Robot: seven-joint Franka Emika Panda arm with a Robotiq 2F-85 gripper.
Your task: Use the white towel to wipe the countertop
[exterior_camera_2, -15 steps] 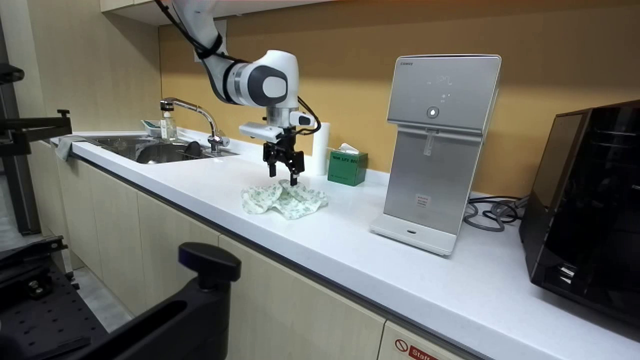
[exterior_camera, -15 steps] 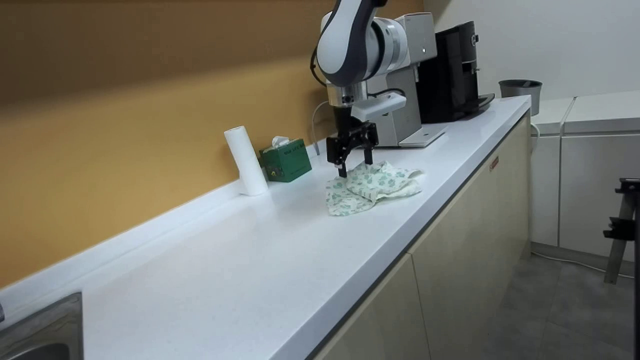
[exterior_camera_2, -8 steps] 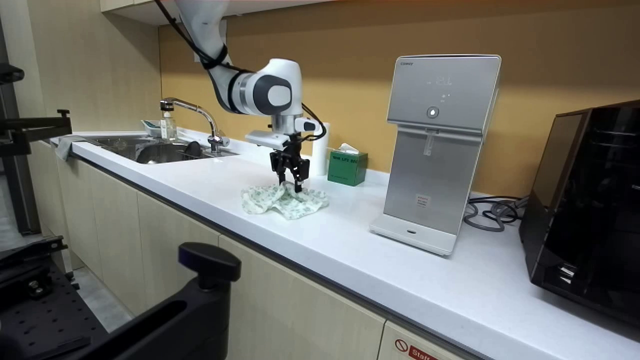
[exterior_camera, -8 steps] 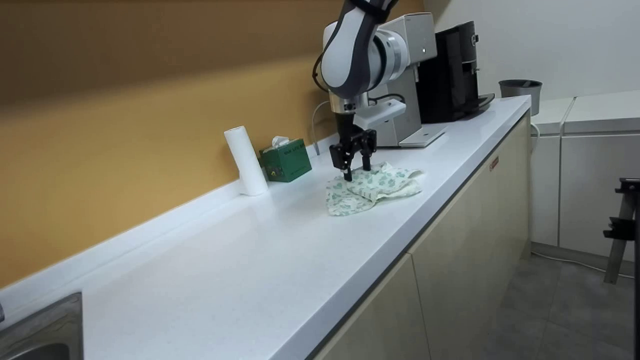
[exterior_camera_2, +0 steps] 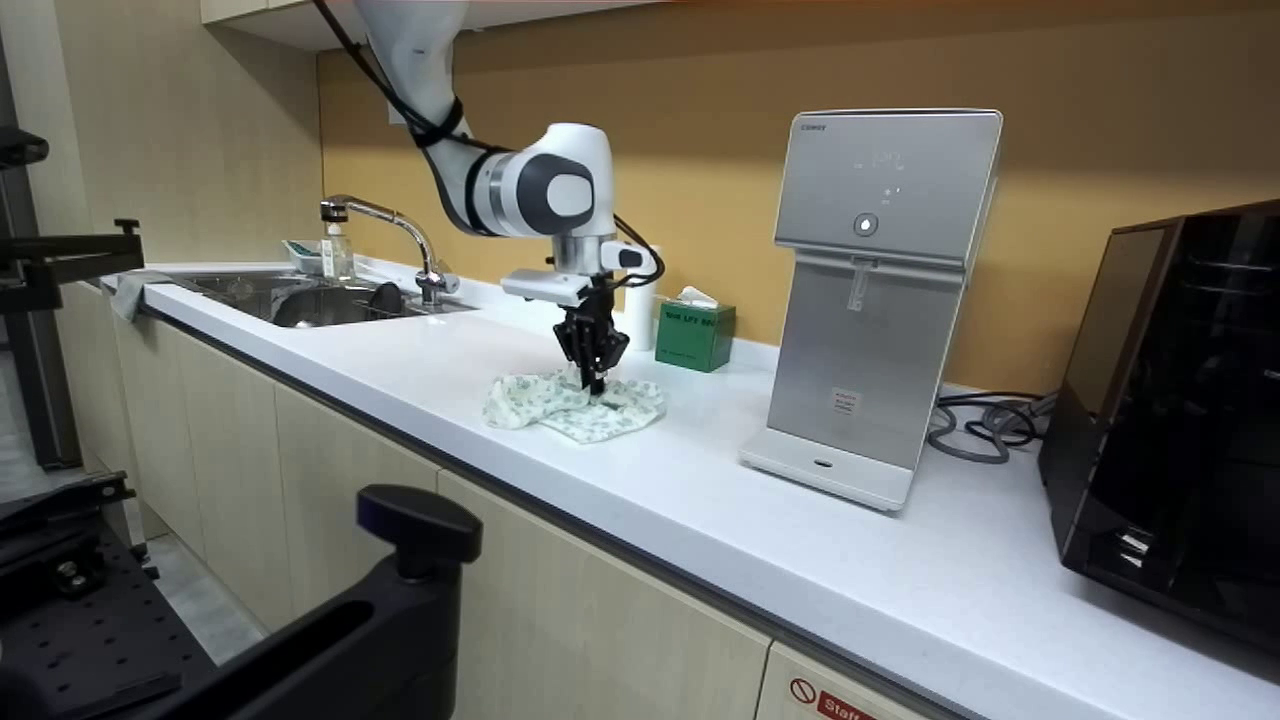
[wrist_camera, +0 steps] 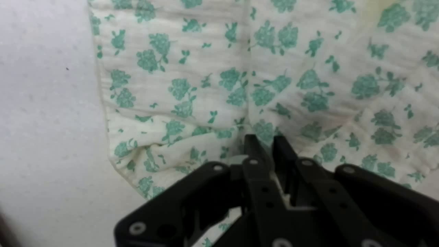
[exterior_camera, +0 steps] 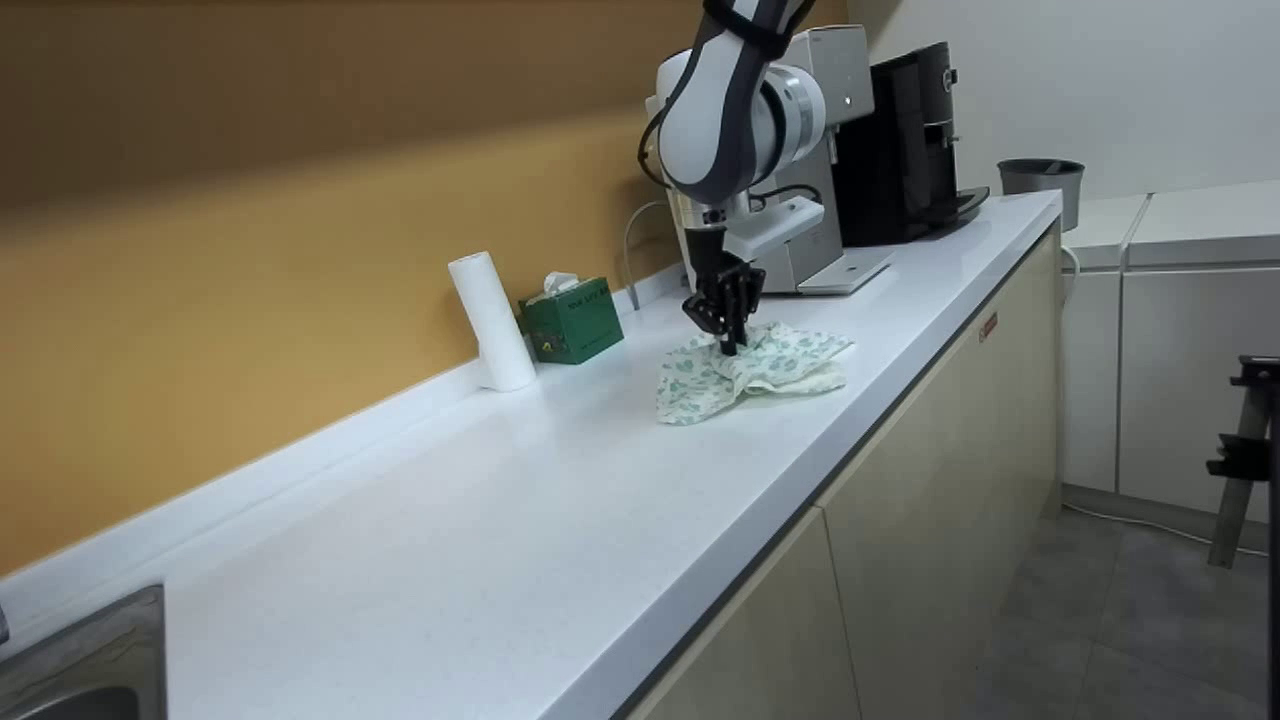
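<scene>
The white towel (exterior_camera: 785,362), printed with green flowers, lies crumpled on the white countertop (exterior_camera: 430,530). My gripper (exterior_camera: 732,350) points straight down into its middle, and in an exterior view its black fingers (exterior_camera_2: 597,380) stand close together with cloth gathered around them. Seen from the wrist, the towel (wrist_camera: 185,68) spreads out ahead of and beside the gripper (wrist_camera: 264,138). A fold of cloth rises between the two nearly parallel fingertips, which leave only a narrow gap. Creases run toward that pinch; the cloth's underside is hidden.
By the wall stand a white paper roll (exterior_camera: 492,320) and a green tissue box (exterior_camera: 572,322). A silver water dispenser (exterior_camera_2: 870,330) and a black appliance (exterior_camera_2: 1180,420) occupy the counter farther along. A sink (exterior_camera_2: 300,300) with a faucet lies at the opposite end.
My gripper has come down onto the towel and shifted slightly toward the dispenser. Its fingers have closed from wide apart, and the cloth has bunched up around them.
</scene>
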